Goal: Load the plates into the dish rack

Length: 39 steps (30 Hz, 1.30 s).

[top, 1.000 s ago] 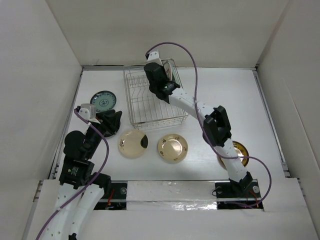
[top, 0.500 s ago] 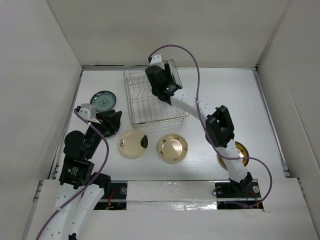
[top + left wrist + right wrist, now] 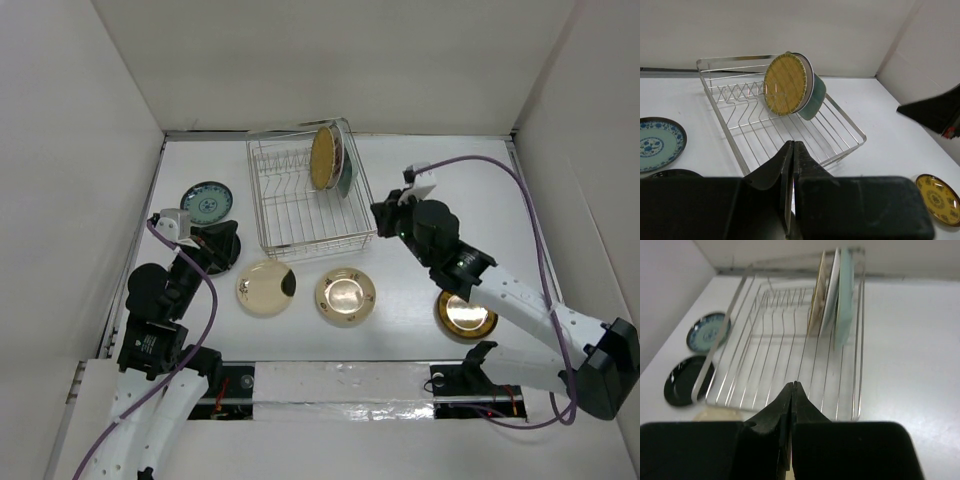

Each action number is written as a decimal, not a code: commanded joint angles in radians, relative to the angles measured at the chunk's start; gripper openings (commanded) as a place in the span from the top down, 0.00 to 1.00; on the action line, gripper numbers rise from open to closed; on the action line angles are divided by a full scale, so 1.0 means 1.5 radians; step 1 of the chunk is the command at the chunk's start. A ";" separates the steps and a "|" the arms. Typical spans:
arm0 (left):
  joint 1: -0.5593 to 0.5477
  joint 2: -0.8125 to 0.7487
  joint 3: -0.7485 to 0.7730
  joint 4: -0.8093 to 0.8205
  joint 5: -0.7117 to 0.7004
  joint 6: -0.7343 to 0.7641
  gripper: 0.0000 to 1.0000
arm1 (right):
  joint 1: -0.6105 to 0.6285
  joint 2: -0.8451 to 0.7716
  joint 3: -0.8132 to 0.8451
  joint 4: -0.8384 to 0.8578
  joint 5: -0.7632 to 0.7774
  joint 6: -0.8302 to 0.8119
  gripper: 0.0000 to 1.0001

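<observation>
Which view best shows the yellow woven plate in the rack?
The left wrist view: the yellow woven plate faces it, whole face showing. From above the plate is a small narrow oval; the right wrist camera sees only its edge.

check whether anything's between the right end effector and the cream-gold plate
Nothing visible. The right end effector, shut, hangs beside the near right corner of the rack; only bare table lies between it and the cream-gold plate.

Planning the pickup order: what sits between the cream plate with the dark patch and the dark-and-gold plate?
In the top view, the cream-gold plate lies flat between the dark-patch plate and the dark-and-gold plate, touching neither.
</observation>
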State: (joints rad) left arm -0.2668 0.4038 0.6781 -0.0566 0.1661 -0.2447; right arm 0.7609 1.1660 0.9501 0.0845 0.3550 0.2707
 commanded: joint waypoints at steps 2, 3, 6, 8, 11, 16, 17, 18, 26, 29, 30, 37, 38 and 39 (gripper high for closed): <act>0.002 0.004 -0.002 0.028 0.006 -0.002 1.00 | -0.038 -0.017 -0.129 -0.050 -0.167 0.113 0.82; 0.002 0.003 -0.002 0.027 0.008 -0.002 1.00 | -0.057 -0.031 -0.177 -0.051 -0.192 0.131 0.65; 0.002 0.000 -0.004 0.029 0.002 0.000 0.85 | -0.084 -0.036 -0.231 -0.037 -0.292 0.165 0.32; 0.002 0.007 -0.003 0.029 0.001 0.000 0.80 | -0.096 -0.023 -0.272 -0.019 -0.350 0.177 0.32; 0.002 0.009 -0.004 0.027 0.007 0.002 0.76 | -0.096 0.010 -0.302 0.013 -0.368 0.187 0.40; 0.002 0.009 -0.004 0.026 0.004 0.002 0.74 | -0.103 0.042 -0.343 0.076 -0.409 0.203 0.45; 0.002 0.006 -0.005 0.028 0.004 0.002 0.74 | -0.103 0.062 -0.343 0.077 -0.410 0.200 0.47; 0.002 0.006 -0.006 0.030 0.003 0.003 0.73 | -0.103 0.071 -0.344 0.084 -0.410 0.199 0.49; 0.002 -0.004 -0.005 0.028 -0.004 0.006 0.73 | -0.109 0.178 -0.318 0.128 -0.413 0.205 0.67; 0.002 -0.010 -0.004 0.022 -0.005 0.007 0.73 | -0.116 0.199 -0.320 0.146 -0.429 0.210 0.93; 0.002 -0.012 -0.004 0.023 -0.007 0.007 0.73 | -0.116 0.194 -0.322 0.133 -0.420 0.210 1.00; 0.002 -0.018 -0.004 0.030 -0.004 0.006 0.73 | -0.080 -0.030 -0.246 -0.088 -0.353 0.136 1.00; 0.002 -0.017 -0.002 0.031 -0.004 0.006 0.73 | -0.080 -0.064 -0.216 -0.111 -0.337 0.124 1.00; 0.002 -0.016 -0.001 0.031 -0.004 0.006 0.73 | -0.071 -0.071 -0.152 -0.142 -0.329 0.118 1.00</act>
State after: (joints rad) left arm -0.2668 0.3878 0.6781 -0.0563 0.1566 -0.2440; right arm 0.6231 1.1408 0.5343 -0.0158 -0.1974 0.5270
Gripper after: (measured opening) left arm 0.266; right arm 0.049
